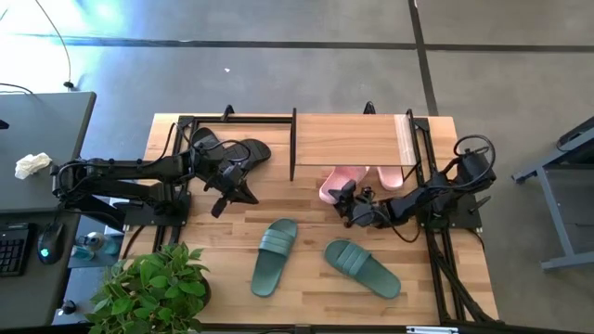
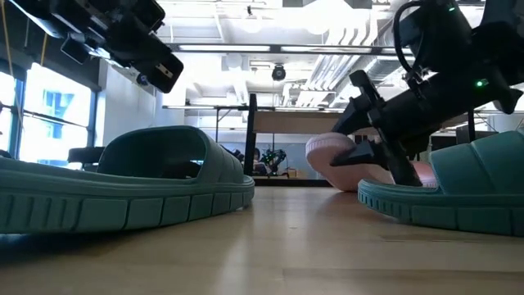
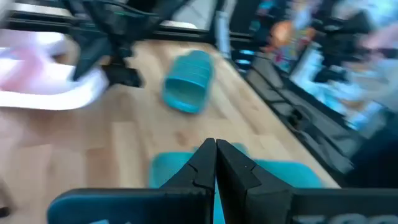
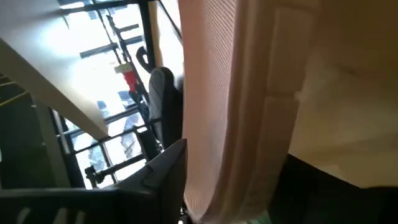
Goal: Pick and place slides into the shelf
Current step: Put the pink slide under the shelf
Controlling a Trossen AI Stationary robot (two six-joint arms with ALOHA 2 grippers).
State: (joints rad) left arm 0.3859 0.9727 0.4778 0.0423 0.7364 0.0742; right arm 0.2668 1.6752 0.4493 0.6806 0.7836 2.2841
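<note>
The shelf (image 1: 353, 139) stands at the table's far edge. One pale pink slide (image 1: 336, 182) is at the shelf's near edge with my right gripper (image 1: 347, 199) part open around it; the second pink slide (image 1: 391, 176) lies beside it. Two dark green slides (image 1: 276, 257) (image 1: 362, 267) lie sole-down on the near half of the table. The black pair (image 1: 232, 150) lies left of the shelf. My left gripper (image 1: 227, 195) hovers just near of the black pair, shut and touching nothing; its closed fingers (image 3: 216, 155) show in the left wrist view. My right gripper holds the pink slide by its near end (image 1: 340, 190), pinched between the two fingers, one dark finger (image 4: 168, 168) on each side of the pink rubber (image 4: 230, 124). The fingers come roughly level from the table's right. In the low view the slide (image 2: 336, 154) is tilted, one end raised.
The shelf's thin black side frames (image 1: 293, 144) stand close to both grippers. A potted plant (image 1: 153, 288) sits at the table's near left corner. A grey desk (image 1: 46, 139) with a keyboard is left of the table. Bare wood lies between the green slides and the shelf.
</note>
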